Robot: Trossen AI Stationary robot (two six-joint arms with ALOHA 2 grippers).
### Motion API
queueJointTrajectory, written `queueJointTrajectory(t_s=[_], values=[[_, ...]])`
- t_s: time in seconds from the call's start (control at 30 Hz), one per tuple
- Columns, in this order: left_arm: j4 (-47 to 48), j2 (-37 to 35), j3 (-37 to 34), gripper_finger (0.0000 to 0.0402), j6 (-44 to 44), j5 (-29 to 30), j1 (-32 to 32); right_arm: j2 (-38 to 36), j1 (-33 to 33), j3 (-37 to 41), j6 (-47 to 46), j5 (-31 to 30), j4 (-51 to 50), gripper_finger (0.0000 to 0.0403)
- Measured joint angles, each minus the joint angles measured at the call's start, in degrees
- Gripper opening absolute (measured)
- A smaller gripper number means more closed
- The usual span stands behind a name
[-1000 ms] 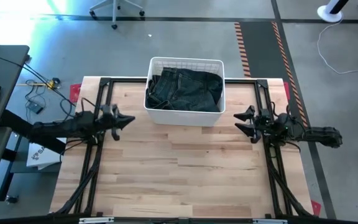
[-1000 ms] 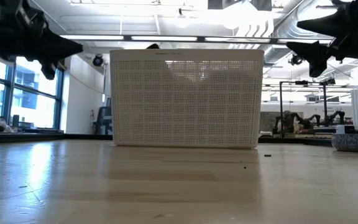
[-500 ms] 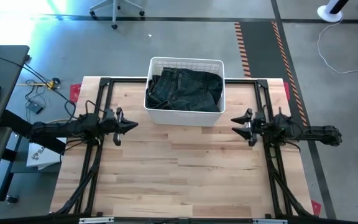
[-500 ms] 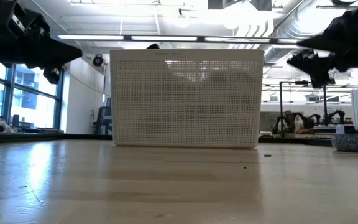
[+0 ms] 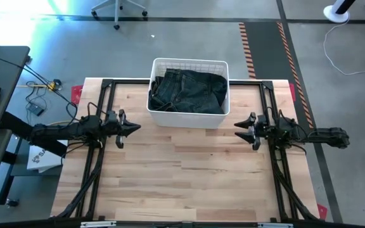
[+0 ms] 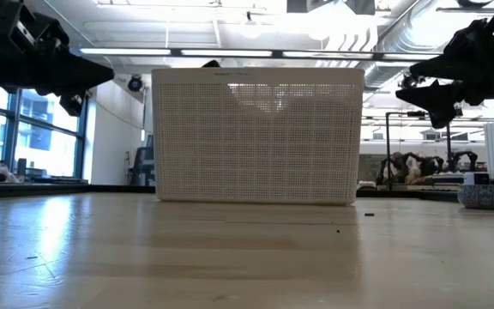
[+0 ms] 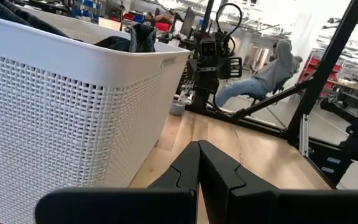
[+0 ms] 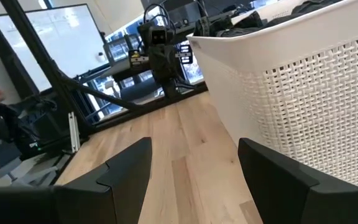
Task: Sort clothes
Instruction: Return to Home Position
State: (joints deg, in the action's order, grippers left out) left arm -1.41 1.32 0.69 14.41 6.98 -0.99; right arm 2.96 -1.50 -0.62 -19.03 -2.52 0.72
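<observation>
Dark denim jeans (image 5: 189, 90) lie on top inside the white lattice basket (image 5: 188, 118) at the table's far middle. A fold of them shows above the basket's rim in the left wrist view (image 7: 132, 38). The other garments are hidden. My left gripper (image 5: 135, 126) hovers shut and empty left of the basket, above the table. My right gripper (image 5: 238, 128) hovers open and empty right of the basket. Both point toward the table's middle.
The wooden table top (image 5: 182, 177) stretches bare from the basket to the near edge. Black frame rails (image 5: 97, 158) run along the table's left and right sides. A person (image 7: 263, 74) sits in a chair beyond the table's right side.
My left gripper has gone a little toward the table's right edge and has stayed shut. My right gripper has gone toward the table's left edge, nearer the basket, staying open.
</observation>
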Motion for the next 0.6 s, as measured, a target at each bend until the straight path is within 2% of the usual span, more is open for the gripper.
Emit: queueJointTrajectory(t_s=[0.13,0.27,0.6], values=[[0.0,0.0,0.0,0.0003,0.0,0.0,0.0,-0.1,0.1,0.0,0.0,0.0,0.0,0.0238],[-0.1,-1.2,0.0,0.0003,0.0,0.0,0.1,-2.8,3.0,0.0,0.0,0.2,-0.1,0.0238],[0.0,-1.1,0.0,0.0003,0.3,-0.3,-0.4,-3.0,5.7,0.1,0.0,0.6,0.4,0.0238]])
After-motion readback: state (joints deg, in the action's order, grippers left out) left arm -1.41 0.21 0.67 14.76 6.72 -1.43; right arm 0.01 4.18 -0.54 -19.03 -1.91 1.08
